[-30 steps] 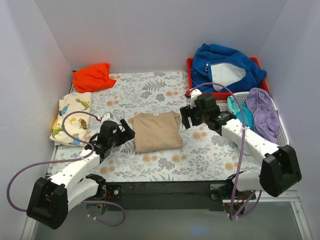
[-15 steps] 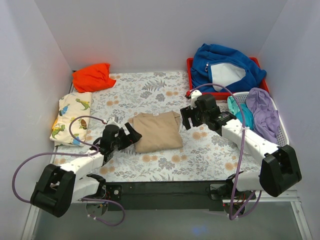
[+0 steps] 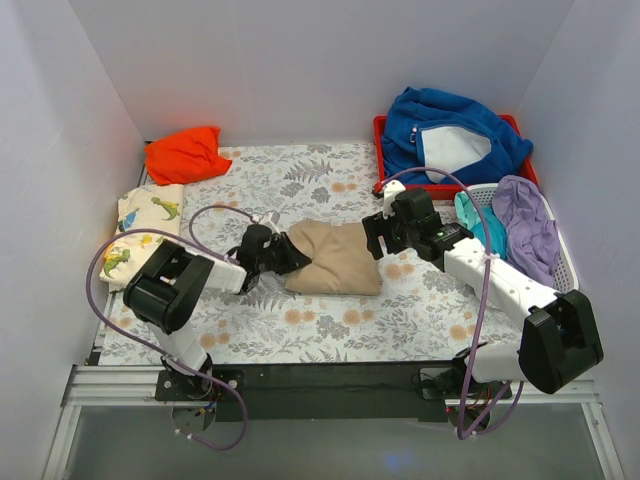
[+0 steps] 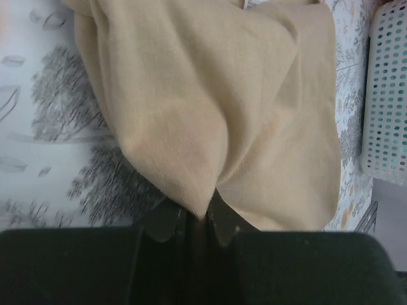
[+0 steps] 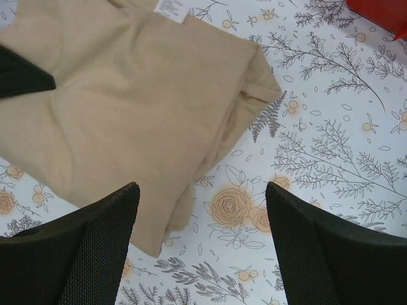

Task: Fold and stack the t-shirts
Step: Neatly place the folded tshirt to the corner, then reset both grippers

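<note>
The folded tan t-shirt (image 3: pixel 338 258) lies mid-table on the floral cloth (image 3: pixel 400 310). My left gripper (image 3: pixel 280 254) is shut on its left edge; in the left wrist view a pinched peak of the tan t-shirt (image 4: pixel 216 108) sits between the closed fingers of the left gripper (image 4: pixel 198 219). My right gripper (image 3: pixel 378 236) hovers open over the shirt's right end; in its wrist view the right gripper (image 5: pixel 202 219) straddles the corner of the tan t-shirt (image 5: pixel 127 108). An orange t-shirt (image 3: pixel 184 154) lies at the back left. The dinosaur-print t-shirt (image 3: pixel 145 230) lies folded at the left edge.
A blue fleece (image 3: pixel 450 133) fills the red tray (image 3: pixel 383 150) at the back right. A white perforated basket (image 3: pixel 567 262) on the right holds purple and teal clothes (image 3: pixel 525 222). White walls enclose the table on three sides.
My left arm swung right, reached the tan t-shirt's left edge and its gripper shut on the cloth. The shirt slid right and bunched. The right gripper barely moved.
</note>
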Motion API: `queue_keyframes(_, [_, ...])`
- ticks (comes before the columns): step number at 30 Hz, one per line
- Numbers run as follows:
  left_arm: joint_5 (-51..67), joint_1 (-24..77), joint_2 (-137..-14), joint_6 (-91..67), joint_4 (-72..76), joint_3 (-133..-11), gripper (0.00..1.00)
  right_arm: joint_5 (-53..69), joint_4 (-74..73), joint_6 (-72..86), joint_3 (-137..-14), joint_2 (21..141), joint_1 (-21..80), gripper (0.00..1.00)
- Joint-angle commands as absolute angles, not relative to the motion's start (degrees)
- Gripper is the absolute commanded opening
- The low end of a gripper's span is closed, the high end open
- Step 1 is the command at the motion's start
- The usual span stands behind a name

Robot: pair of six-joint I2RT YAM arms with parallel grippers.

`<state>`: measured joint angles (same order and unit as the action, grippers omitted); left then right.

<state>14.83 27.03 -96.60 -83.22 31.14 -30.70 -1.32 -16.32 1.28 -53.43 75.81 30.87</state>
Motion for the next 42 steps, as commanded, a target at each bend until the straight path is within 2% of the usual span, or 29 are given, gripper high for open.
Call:
queue_keyframes(1, [17.3,27.5,-100.6,-78.5,27.8,-38.1,0.00,-2.1,-16.0,1.1,-52.6,74.4,30.4,0.86])
queue_keyframes(6, [13.5,24.8,-102.7,-66.0,13.0,-56.9,0.00,-2.5,-16.3,1.1,-52.6,74.2,30.1,0.86])
queue_keyframes(7, [12.9,23.7,-103.2,-64.2,10.2,-64.7,0.00,-2.4,-16.3,1.1,-52.6,74.4,30.1,0.86])
queue_keyframes(12, [12.8,12.1,-107.4,-53.3,-3.5,-85.4,0.00,-1.4,-16.2,1.6,-52.5,75.4,30.0,0.86])
queue_keyframes(21, [10.9,-5.7,-128.6,-38.3,-18.4,-125.1,0.00,-0.4,-16.1,1.2,-54.1,78.2,29.6,0.86])
queue_keyframes(24, [14.8,-11.2,-135.2,-39.7,-19.1,-131.4,0.00,-0.8,-16.3,0.9,-54.4,79.1,29.5,0.86])
queue_keyframes(27, [16.0,-14.2,-138.7,-40.4,-18.1,-130.6,0.00,-0.5,-16.6,0.6,-55.5,80.4,29.3,0.86])
queue_keyframes(29, [13.4,-15.0,-139.7,-40.1,-17.8,-129.3,0.09,-0.4,-16.8,0.5,-56.3,81.1,29.2,0.86])
queue_keyframes(30, [11.5,-15.1,-139.6,-40.3,-16.9,-128.1,0.19,-0.4,-17.0,0.4,-56.6,81.6,29.2,0.86])
queue_keyframes(31, [9.4,-15.1,-139.5,-40.3,-16.2,-126.5,0.57,-0.4,-17.1,0.4,-56.8,81.9,29.2,0.86])
queue_keyframes(32, [6.4,-15.1,-139.2,-40.3,-15.7,-126.5,0.80,-0.4,-17.1,0.4,-56.8,82.1,29.2,0.86])
queue_keyframes(33, [4.9,-15.1,-139.1,-41.1,-15.6,-126.8,0.84,0.3,-17.1,0.5,-57.0,82.6,29.2,0.86])
queue_keyframes(38, [3.1,-15.1,-133.3,-43.0,-16.4,-128.6,0.84,4.0,-17.1,1.2,-57.1,83.9,29.3,0.85])
queue_keyframes(42, [6.9,-14.2,-125.2,-46.8,-18.2,-127.1,0.85,5.4,-15.5,1.9,-56.3,83.4,29.3,0.85])
